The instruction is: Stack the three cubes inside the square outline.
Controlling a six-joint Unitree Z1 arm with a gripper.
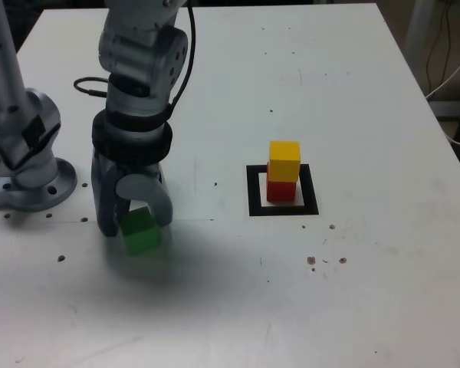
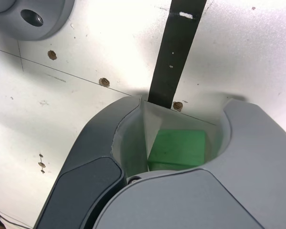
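The green cube [image 1: 142,234] is held just above the white table toward the exterior view's left. My gripper [image 1: 134,226] points down over it, with a jaw on each side of the cube. In the wrist view the green cube [image 2: 178,148] sits between the grey jaws of the gripper [image 2: 183,102], which press close on its sides. The yellow cube [image 1: 284,160] stands on the red cube [image 1: 279,190] inside the square outline [image 1: 254,192], off to the exterior view's right of the gripper.
The arm's grey base [image 1: 27,169] is bolted at the table's edge on the exterior view's left, with a black cable [image 1: 88,86] behind it. A straight black strip [image 2: 174,52] runs across the table beyond the gripper in the wrist view. Small screw holes dot the table.
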